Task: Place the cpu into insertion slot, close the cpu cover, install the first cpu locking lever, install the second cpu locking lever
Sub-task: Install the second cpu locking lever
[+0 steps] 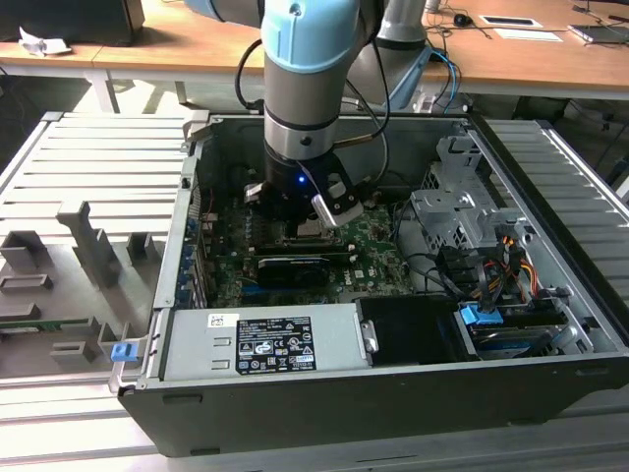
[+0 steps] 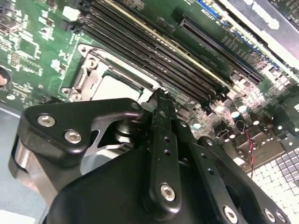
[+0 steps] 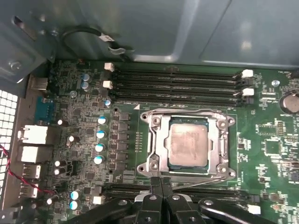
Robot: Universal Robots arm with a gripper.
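An open black computer case (image 1: 295, 413) lies on a grey slatted counter (image 1: 88, 157); inside sit a labelled power supply (image 1: 260, 342), orange and black cables (image 1: 516, 261), and two banks of memory slots (image 3: 177, 86)

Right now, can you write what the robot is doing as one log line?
gripper: shut, at socket edge | cpu: seated in insertion slot | cpu cover: closed

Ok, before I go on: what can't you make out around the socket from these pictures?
- Exterior view: the arm's wrist and pincer stand in front of the socket, hiding part of chip and cover.
- Second wrist view: the pincer's black body hides most of the chip and one side of the cover.
- First wrist view: chip sits inside the cover; the pincer hides a bit of the edge nearest it, but a lever shows there.
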